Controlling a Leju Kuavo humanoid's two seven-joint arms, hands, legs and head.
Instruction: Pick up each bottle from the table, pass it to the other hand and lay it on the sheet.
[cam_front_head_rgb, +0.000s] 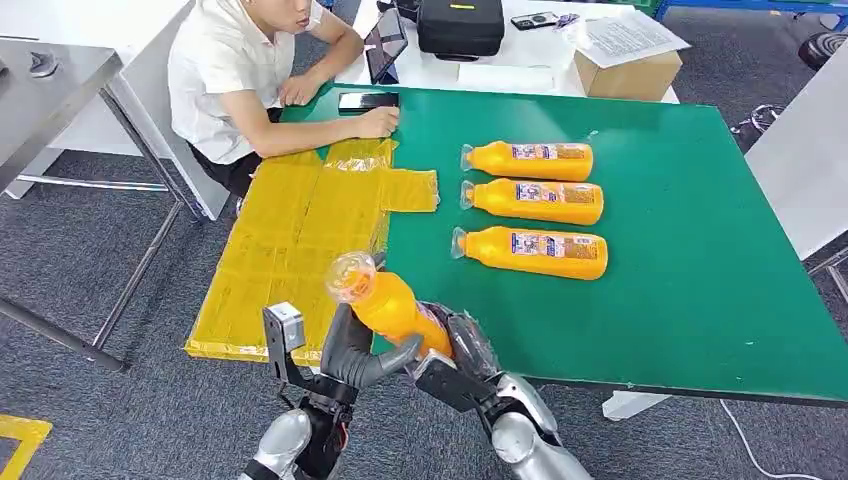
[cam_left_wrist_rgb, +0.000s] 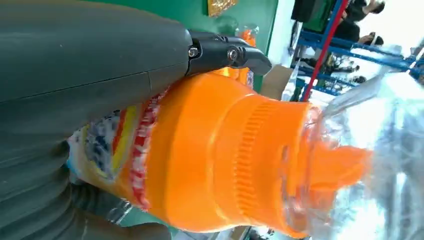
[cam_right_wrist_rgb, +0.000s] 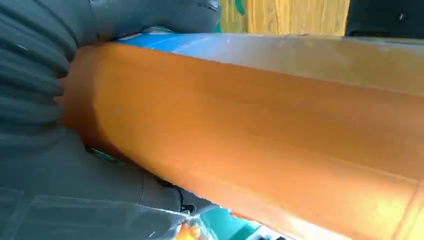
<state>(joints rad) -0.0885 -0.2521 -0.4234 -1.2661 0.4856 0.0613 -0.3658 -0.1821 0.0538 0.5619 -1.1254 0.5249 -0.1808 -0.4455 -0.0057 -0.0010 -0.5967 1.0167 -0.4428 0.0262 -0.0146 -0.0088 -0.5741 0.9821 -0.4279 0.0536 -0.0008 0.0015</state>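
Near the tabletop's (cam_front_head_rgb: 700, 330) front edge, both my hands held one bottle (cam_front_head_rgb: 395, 308) mid-handover: left hand (cam_front_head_rgb: 360, 355) fingers wrapped its neck end, right hand (cam_front_head_rgb: 462, 352) gripped the base. Three bottles (cam_front_head_rgb: 530, 203) lay waiting. Next, I judged, the right must let go so the left could reach the sheet (cam_front_head_rgb: 290, 240).

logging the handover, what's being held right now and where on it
An orange bottle, held by both hands: left hand around its neck end, right hand at its base end.
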